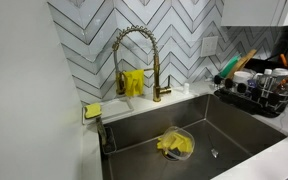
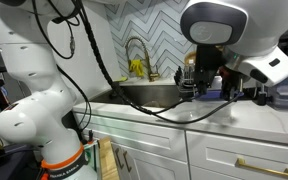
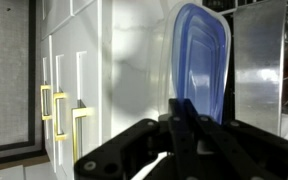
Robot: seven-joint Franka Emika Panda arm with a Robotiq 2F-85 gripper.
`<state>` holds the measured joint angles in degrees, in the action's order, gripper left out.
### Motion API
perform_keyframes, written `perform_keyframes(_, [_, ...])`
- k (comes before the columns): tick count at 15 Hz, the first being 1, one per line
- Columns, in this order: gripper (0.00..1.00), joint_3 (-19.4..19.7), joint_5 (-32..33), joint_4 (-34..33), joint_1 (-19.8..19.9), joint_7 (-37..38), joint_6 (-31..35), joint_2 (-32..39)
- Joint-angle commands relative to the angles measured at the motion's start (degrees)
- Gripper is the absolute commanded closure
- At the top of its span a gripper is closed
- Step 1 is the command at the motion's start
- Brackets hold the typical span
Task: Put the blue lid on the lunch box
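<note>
1. The gripper (image 3: 192,116) is pinching the blue lid (image 3: 202,60) by one edge, holding it upright.
2. The lid is hanging just beside the dish rack (image 3: 259,70).
3. A clear box (image 1: 176,143) is sitting in the sink (image 1: 234,128), holding something yellow.

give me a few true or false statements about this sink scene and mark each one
1. The gripper is shut on the blue lid. True.
2. The faucet is silver. False: it is gold-coloured.
3. A clear lunch box lies in the sink with something yellow inside. True.
4. The blue lid covers the lunch box. False: the gripper holds the lid on edge.
5. The dish rack is empty. False: it holds dishes.
</note>
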<state>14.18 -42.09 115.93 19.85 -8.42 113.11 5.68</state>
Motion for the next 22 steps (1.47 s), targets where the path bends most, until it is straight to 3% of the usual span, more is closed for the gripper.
perform_keyframes(1, [0.98, 0.9, -0.6, 1.7, -0.5, -0.8, -0.2, -2.4])
perform_keyframes(12, [0.98, 0.5, -4.4, 3.2, -1.6, -1.6, 0.0, -2.1])
perform_keyframes(22, [0.98, 0.5, -3.5, 3.7, -2.0, -0.8, 1.2, -0.7])
